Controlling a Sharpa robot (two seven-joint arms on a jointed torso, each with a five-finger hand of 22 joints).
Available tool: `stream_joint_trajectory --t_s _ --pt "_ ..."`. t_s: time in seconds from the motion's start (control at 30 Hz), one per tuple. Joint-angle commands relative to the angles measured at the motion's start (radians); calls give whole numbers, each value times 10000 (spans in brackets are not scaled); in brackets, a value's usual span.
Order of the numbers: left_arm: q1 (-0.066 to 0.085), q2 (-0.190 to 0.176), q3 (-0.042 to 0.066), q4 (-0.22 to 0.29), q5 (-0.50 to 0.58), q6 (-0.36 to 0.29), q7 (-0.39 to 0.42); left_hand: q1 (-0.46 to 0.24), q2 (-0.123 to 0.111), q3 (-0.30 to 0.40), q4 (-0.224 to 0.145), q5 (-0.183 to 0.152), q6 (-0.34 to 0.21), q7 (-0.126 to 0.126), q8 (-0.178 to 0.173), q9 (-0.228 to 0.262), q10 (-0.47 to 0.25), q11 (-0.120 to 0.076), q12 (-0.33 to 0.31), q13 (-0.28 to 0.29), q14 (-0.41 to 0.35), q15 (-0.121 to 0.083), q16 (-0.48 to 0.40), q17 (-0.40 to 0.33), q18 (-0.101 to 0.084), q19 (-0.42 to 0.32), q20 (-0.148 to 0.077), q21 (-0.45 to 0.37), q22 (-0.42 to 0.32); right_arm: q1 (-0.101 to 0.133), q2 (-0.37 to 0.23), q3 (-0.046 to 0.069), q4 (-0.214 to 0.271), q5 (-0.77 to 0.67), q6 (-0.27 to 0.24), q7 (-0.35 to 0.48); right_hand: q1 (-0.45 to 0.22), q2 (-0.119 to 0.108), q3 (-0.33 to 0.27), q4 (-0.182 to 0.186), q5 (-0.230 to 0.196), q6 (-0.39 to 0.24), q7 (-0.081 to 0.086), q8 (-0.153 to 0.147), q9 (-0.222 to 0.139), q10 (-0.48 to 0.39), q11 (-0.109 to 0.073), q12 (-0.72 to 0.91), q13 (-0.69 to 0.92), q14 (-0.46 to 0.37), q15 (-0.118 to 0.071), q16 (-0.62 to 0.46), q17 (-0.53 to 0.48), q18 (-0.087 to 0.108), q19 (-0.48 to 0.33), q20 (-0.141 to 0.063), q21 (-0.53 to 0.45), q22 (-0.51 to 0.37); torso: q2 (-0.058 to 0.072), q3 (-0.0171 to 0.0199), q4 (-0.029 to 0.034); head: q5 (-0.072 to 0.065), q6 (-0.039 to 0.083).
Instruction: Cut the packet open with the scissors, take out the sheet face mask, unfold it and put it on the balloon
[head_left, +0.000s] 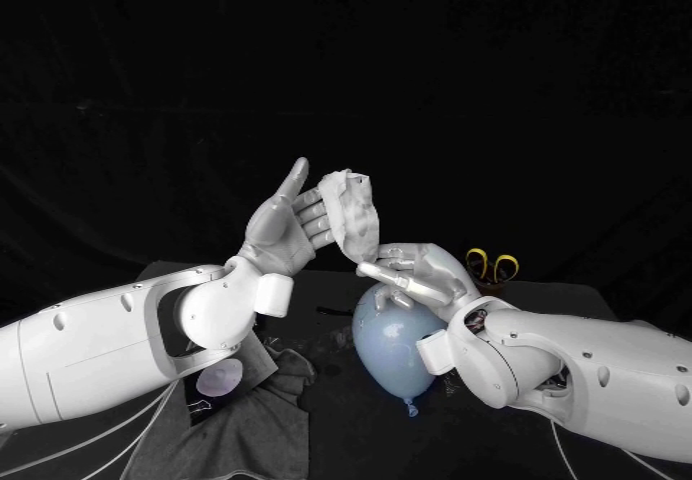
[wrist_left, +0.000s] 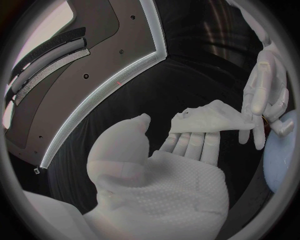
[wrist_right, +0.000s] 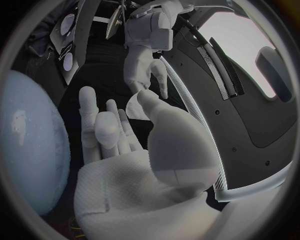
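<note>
Unfolding step: mask (head_left: 351, 205) pinched by right hand (head_left: 418, 275), left hand (head_left: 289, 230) flat-fingered against it; next probably needs spreading it over balloon (head_left: 392, 340).

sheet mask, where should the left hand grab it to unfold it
Probably its free top edge, from the robot's left: the sheet mask stands upright and folded, the right hand pinches its lower end, and the left hand lies flat against it.
</note>
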Motion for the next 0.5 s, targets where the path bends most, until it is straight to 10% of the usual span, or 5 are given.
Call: stream_joint_trajectory --t_s 0.03,0.5 --pt "5 62 16 5 64 183 153 -13 101 -65 19 23 -42 1284 -41 -3 -69 8 -51 -13 -70 -30 -43 -7 -66 -68 -33 -34 -17 -1 131 4 -175 414 538 56 216 339 38 2 -35 491 64 230 115 377 -163 194 -34 32 -155 130 126 132 -34 -95 0 -13 -5 -8 3 -59 37" --pt "5 146 16 -127 131 118 143 -18 162 -81 11 23 22 1287 -19 16 3 8 -35 -3 -68 -29 -35 -5 -75 -156 -33 -63 -22 -9 311 3 -278 1014 935 194 434 844 406 244 -38 1268 -347 479 245 1196 -517 289 -325 207 -457 274 283 117 57 -383 91 4 8 -3 4 -78 171"
